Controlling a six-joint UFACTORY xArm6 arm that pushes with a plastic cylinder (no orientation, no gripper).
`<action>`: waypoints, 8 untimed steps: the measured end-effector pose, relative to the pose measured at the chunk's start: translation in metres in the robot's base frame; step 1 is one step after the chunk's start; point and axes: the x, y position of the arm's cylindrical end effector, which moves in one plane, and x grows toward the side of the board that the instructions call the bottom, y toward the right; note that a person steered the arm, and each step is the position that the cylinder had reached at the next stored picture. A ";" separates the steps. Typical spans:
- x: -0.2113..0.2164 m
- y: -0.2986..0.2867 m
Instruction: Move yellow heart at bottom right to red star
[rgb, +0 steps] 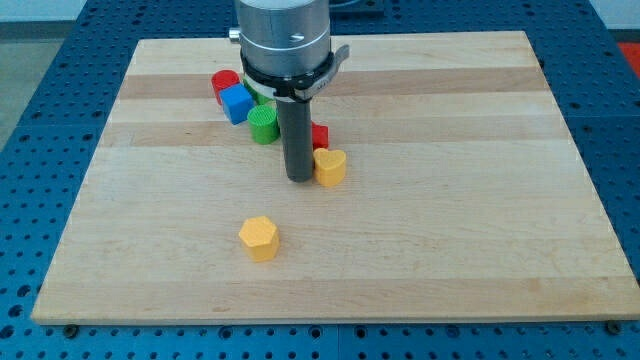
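Observation:
A yellow heart (330, 167) lies near the board's middle, just below a red block (319, 135) that the rod partly hides, so I cannot make out its shape. My tip (299, 178) rests on the board, touching or almost touching the heart's left side. A yellow hexagon-like block (259, 238) sits lower, toward the view's bottom left of the tip.
A cluster lies at the view's upper left of the rod: a red cylinder (224, 84), a blue cube (238, 103) and a green cylinder (263, 125). The wooden board (480, 230) sits on a blue perforated table (620, 120).

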 end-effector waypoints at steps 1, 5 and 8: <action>0.033 0.009; 0.024 0.054; 0.014 0.041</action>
